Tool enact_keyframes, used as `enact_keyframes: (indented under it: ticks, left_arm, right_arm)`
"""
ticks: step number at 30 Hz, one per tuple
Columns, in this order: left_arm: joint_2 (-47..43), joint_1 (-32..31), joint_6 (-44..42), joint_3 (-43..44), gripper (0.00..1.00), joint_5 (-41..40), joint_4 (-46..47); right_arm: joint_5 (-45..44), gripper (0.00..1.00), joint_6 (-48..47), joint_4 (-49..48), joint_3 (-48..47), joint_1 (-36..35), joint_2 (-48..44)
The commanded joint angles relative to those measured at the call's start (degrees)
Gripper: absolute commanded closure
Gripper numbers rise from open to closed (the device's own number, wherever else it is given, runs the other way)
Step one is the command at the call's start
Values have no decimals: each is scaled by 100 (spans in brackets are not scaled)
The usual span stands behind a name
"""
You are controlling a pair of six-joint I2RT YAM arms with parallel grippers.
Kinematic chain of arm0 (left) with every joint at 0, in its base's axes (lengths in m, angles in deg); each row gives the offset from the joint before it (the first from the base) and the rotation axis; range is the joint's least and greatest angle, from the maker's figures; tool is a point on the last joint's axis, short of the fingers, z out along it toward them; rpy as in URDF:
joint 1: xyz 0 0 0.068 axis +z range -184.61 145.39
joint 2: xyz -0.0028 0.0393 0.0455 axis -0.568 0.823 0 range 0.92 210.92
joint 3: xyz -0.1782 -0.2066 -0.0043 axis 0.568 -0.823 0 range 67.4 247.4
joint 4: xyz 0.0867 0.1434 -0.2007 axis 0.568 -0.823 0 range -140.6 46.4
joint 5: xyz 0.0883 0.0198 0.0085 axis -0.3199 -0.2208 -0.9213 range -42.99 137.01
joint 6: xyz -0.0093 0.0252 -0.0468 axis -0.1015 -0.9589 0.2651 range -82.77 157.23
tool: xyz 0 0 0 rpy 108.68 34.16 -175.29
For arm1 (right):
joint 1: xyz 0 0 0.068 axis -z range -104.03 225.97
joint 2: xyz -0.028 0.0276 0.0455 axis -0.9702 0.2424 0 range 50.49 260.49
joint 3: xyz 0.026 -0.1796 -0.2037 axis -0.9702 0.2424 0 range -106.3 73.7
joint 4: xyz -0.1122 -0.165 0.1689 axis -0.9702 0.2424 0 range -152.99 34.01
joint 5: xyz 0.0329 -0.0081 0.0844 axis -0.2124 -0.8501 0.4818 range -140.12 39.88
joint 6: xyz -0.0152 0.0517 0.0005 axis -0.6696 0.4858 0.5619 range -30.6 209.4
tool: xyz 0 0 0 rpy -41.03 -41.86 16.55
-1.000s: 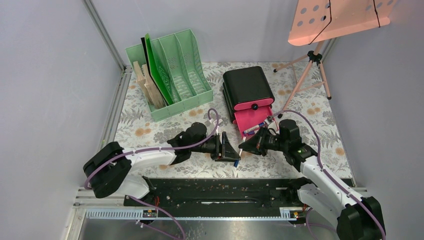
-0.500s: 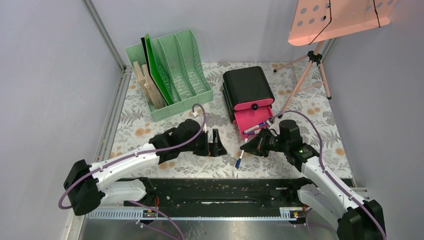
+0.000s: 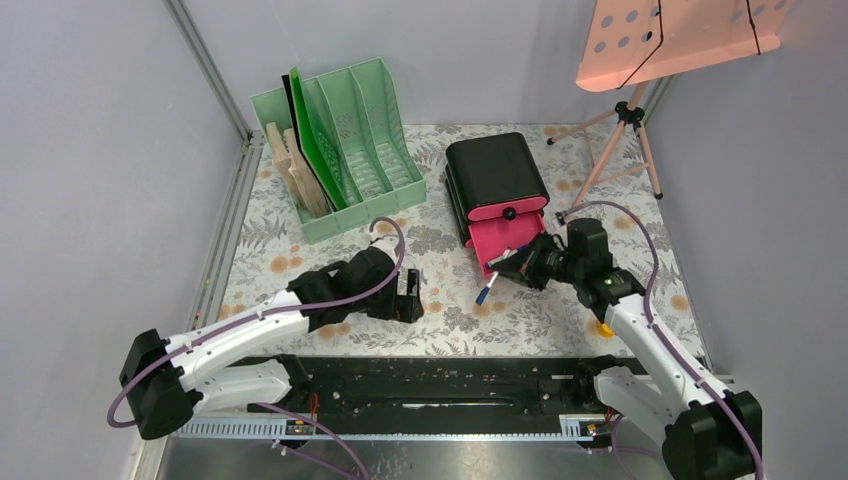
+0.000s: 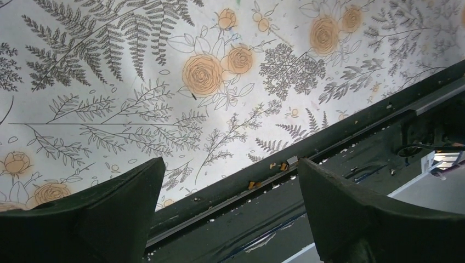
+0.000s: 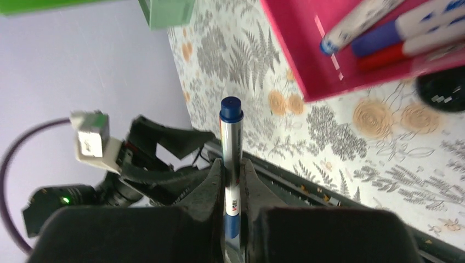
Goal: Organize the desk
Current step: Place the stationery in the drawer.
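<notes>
Presently right hand (image 5: 232, 171) pinches one pen (image 5: 231, 123), left hand (image 4: 230, 171) gapes; drawer (image 5: 307, 52) holds three

- Overhead camera is looking down from behind, taking in the whole desk (image 3: 270, 250).
- Both wrist cameras are looking close-up, sharing its front strip and black rail (image 4: 340, 148).

The right end effector (image 3: 508, 268) grips a blue-capped pen (image 3: 484, 292) beside the open pink drawer (image 3: 503, 240); the left end effector (image 3: 411, 298) hangs open above the counter (image 3: 290, 262).
</notes>
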Motion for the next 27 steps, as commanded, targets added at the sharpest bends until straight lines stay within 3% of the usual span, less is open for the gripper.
enact_keyframes:
  ticks: [1, 8, 19, 21, 23, 27]
  left_arm:
    - [-157, -18, -84, -133, 7, -194, -1]
    - [-183, -18, -155, -226, 7, -235, -23]
    - [-172, -18, -191, -300, 7, -228, -60]
    - [-199, -18, -181, -337, 7, -239, -61]
    - [-213, -23, -180, -368, 7, -236, -62]
    - [-225, -21, -201, -376, 7, -230, -62]
  right_arm:
    - [-151, 100, -178, 52, -394, 555, 183]
    - [-249, 100, -304, 65, -822, 1129, 786]
    - [-783, 100, -255, -84, -1242, 1249, 1584]
    - [-819, 84, -251, -135, -1279, 1257, 1653]
    - [-858, 60, -243, -180, -1300, 1266, 1706]
    - [-885, 44, -233, -235, -1322, 1292, 1755]
